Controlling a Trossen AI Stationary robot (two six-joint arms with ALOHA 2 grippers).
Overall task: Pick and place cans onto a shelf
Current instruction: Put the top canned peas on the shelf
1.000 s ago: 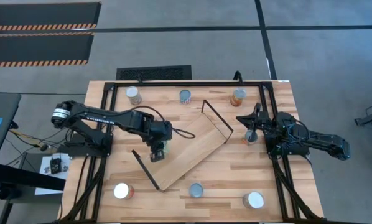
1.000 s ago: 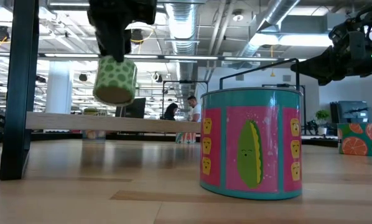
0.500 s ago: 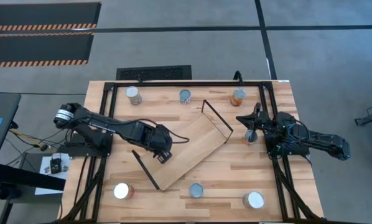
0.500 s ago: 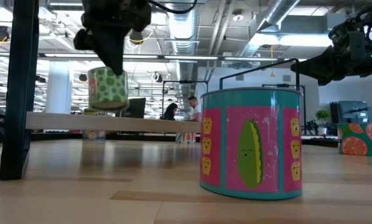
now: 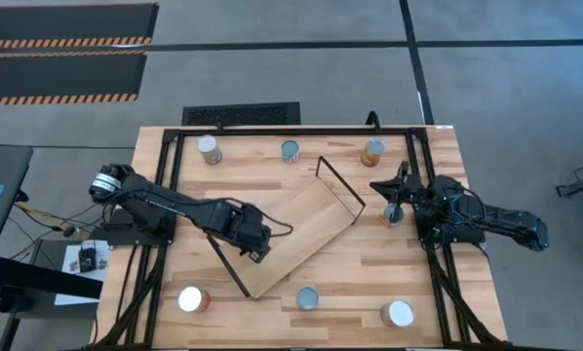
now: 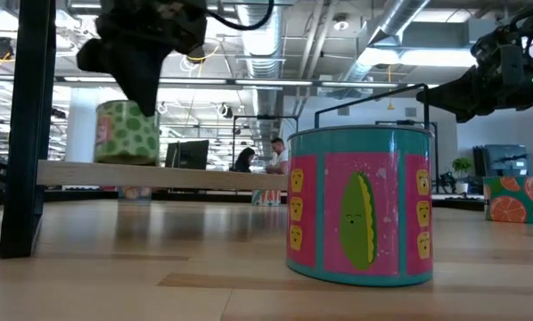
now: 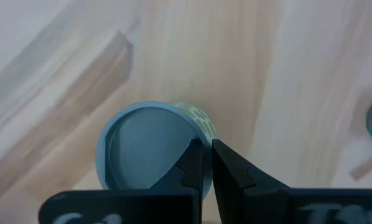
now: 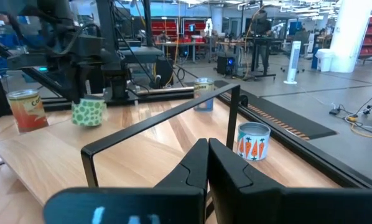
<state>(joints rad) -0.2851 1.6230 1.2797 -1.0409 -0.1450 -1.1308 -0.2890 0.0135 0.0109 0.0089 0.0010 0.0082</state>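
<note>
I see the wooden desk (image 5: 438, 292) with a black frame (image 5: 291, 130) on grey floor (image 5: 506, 78). Hazard-striped mats (image 5: 62, 49) lie far left, a black grate (image 5: 240, 114) just beyond the desk. Across the room, a person (image 6: 274, 153) sits by monitors (image 6: 193, 153).

Both arms are dark, near-black, with jointed tubular links. The left arm (image 5: 165, 200) carries a silver ring joint near its base, white lettering along the upper link, and a thin black cable looping off its wrist. The right arm (image 5: 486, 219) is uniformly black, with bulkier housings.
</note>
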